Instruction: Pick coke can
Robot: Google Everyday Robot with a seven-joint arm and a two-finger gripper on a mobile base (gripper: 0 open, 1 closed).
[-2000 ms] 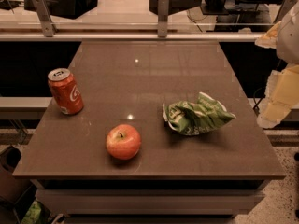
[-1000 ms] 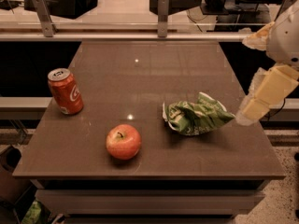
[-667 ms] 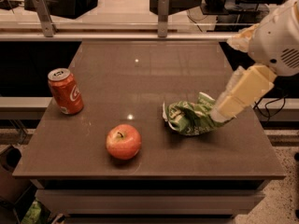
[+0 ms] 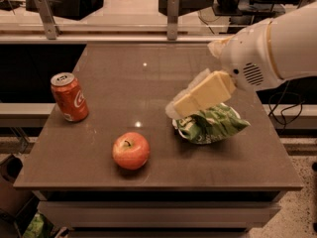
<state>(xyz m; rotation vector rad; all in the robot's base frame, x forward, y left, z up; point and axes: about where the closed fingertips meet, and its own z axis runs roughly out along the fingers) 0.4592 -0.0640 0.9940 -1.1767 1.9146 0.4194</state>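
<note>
The coke can stands upright near the left edge of the brown table; it is red-orange with a white script logo and a silver top. My gripper reaches in from the right on a white arm and hangs above the middle right of the table, over the green bag. It is far to the right of the can and holds nothing that I can see.
A red apple sits near the table's front edge, between the can and the arm. A crumpled green chip bag lies under the gripper. A counter with metal posts runs behind the table.
The arm has swung in from the right edge towards the table's middle, so the gripper is now over the green bag. The can, apple and bag have not moved.
</note>
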